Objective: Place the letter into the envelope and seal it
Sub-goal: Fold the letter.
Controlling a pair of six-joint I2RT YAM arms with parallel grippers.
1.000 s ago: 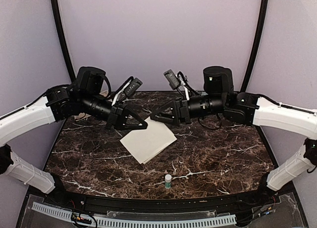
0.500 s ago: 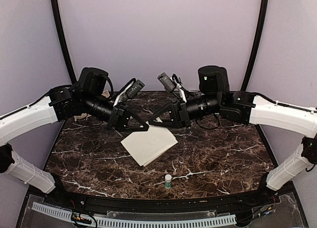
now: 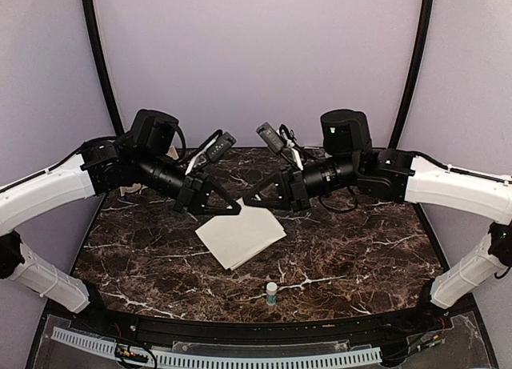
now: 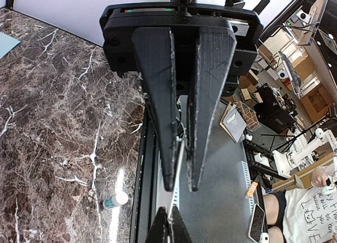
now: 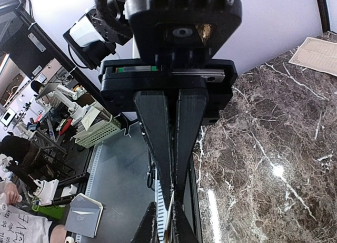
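Observation:
The letter (image 3: 240,234), a cream folded sheet, hangs tilted well above the dark marble table (image 3: 352,257). My left gripper (image 3: 237,210) is shut on its upper edge, and the sheet shows edge-on as a thin pale line (image 4: 179,164) between the left fingers. My right gripper (image 3: 247,202) meets it tip to tip from the right and is closing on the same edge, near the top corner. In the right wrist view the thin paper edge (image 5: 169,214) sits in the closing right gripper (image 5: 172,198). A teal corner of the envelope (image 4: 6,42) lies on the table.
A small white glue stick (image 3: 272,293) with a teal label stands near the front edge, also visible from the left wrist (image 4: 115,201). A tan sheet (image 5: 318,56) lies flat on the marble. A black rail (image 3: 240,329) borders the near side.
The right gripper has moved toward the front at the sheet's top corner and its jaws are closing on it. The left gripper has kept its hold; the sheet has barely shifted.

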